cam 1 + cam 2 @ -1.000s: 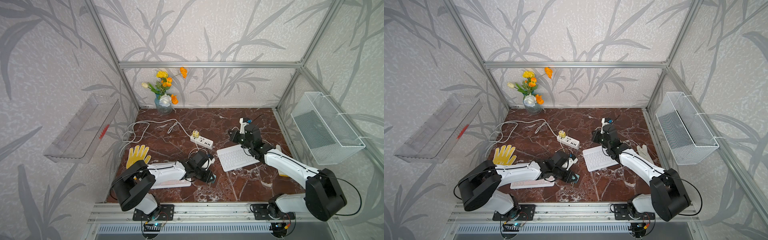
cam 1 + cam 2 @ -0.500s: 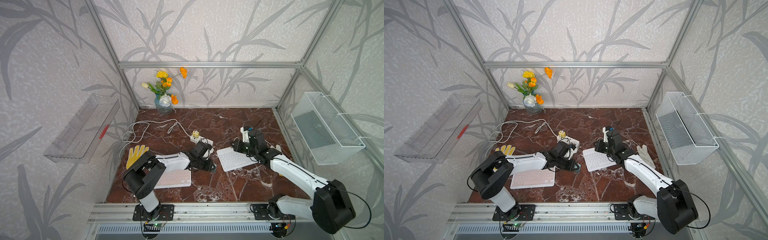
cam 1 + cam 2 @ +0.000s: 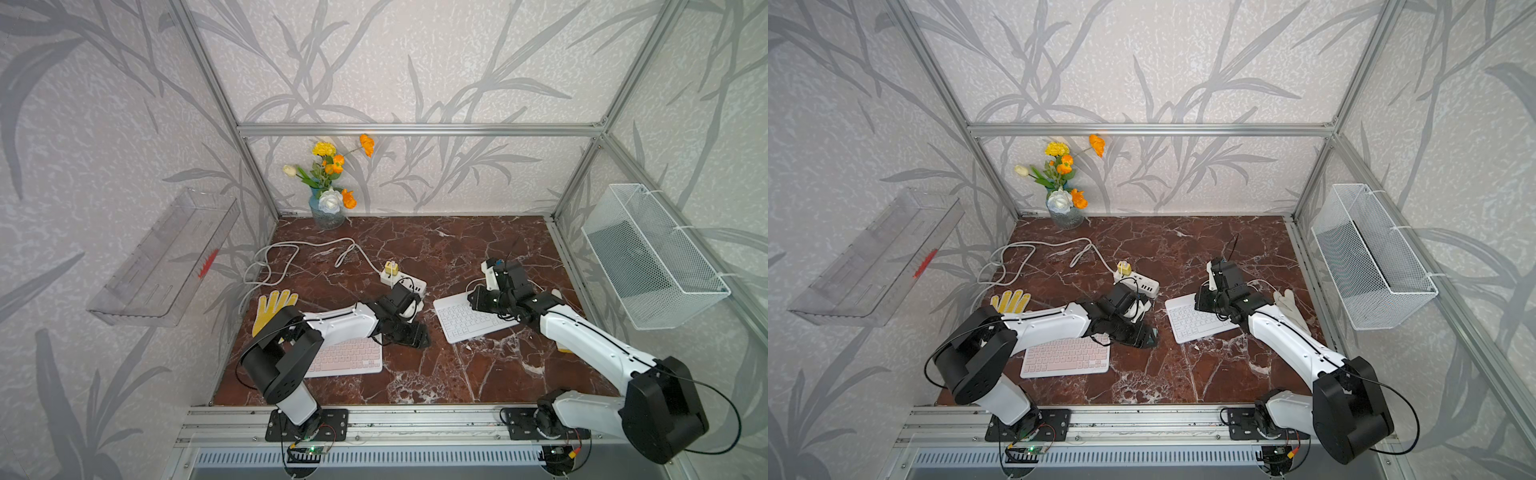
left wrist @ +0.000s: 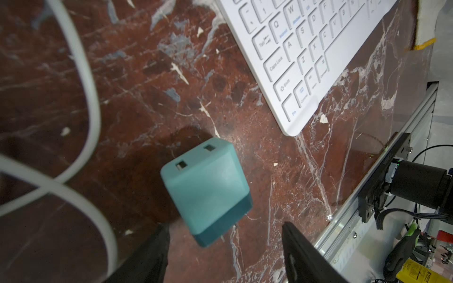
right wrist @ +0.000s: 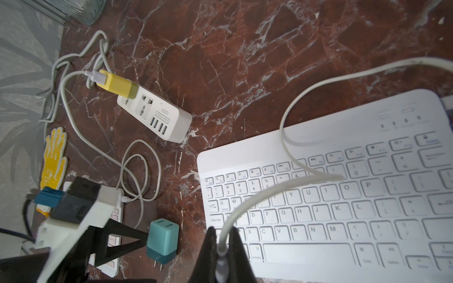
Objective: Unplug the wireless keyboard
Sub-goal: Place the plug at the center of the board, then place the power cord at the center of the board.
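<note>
Our left pincer (image 4: 224,225) stands spread, with the teal charger (image 4: 208,188) between its fingers, ungripped. Our right pincer (image 5: 223,235) pinches the white cable (image 5: 328,177). The white keyboard (image 5: 343,220) lies just beneath it.

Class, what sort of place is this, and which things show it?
Probably a robot test cell: an aluminium frame boxes in wallpapered walls, and the left arm and right arm are mounted on a rail.
</note>
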`<action>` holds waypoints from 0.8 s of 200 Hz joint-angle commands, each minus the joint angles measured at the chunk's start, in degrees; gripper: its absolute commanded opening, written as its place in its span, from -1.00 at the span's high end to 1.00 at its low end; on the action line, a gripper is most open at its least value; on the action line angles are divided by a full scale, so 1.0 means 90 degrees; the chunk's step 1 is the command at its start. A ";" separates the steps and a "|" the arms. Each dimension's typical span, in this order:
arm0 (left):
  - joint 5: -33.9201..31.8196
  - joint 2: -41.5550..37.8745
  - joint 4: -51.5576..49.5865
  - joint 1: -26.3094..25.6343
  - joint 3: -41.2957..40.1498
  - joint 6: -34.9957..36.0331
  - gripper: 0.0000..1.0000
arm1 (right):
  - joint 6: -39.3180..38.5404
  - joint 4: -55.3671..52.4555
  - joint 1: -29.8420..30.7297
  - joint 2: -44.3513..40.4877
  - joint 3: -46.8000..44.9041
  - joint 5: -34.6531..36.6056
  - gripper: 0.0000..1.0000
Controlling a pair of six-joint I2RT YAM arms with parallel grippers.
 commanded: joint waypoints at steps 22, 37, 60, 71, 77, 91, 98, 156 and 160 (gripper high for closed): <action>-0.0553 -0.0210 -0.1293 -0.0007 0.1257 0.0627 -0.45 | -0.0558 -0.0613 -0.0561 0.0046 0.0312 0.0655 1.00; -0.0549 -0.0099 -0.1437 -0.0014 0.1638 0.0744 -0.45 | -0.0724 -0.0782 -0.0798 0.0194 0.0542 0.0891 1.00; -0.0412 0.0224 -0.1454 -0.0008 0.2087 0.0818 -0.45 | -0.0804 -0.0677 -0.1169 0.0540 0.0762 0.1086 1.00; -0.0333 0.0429 -0.1439 -0.0026 0.2240 0.0818 -0.45 | -0.0835 -0.0526 -0.1311 0.0738 0.0897 0.1064 1.00; -0.0301 0.0529 -0.1407 -0.0055 0.2303 0.0818 -0.45 | -0.0882 -0.0434 -0.1344 0.0858 0.1017 0.1070 1.00; -0.0279 0.0753 -0.1335 -0.0104 0.2443 0.0827 -0.45 | -0.0954 -0.0298 -0.1366 0.1195 0.1372 0.1113 1.00; -0.0266 0.0864 -0.1305 -0.0156 0.2506 0.0827 -0.45 | -0.0978 -0.0226 -0.1384 0.1392 0.1588 0.1114 1.00; -0.0188 0.1559 -0.0904 -0.0332 0.2959 0.0747 -0.45 | -0.1243 -0.0361 -0.1518 0.3436 0.3899 0.0921 1.00; -0.0185 0.1594 -0.0874 -0.0346 0.3008 0.0735 -0.45 | -0.1266 -0.0452 -0.1531 0.3557 0.4067 0.0876 1.00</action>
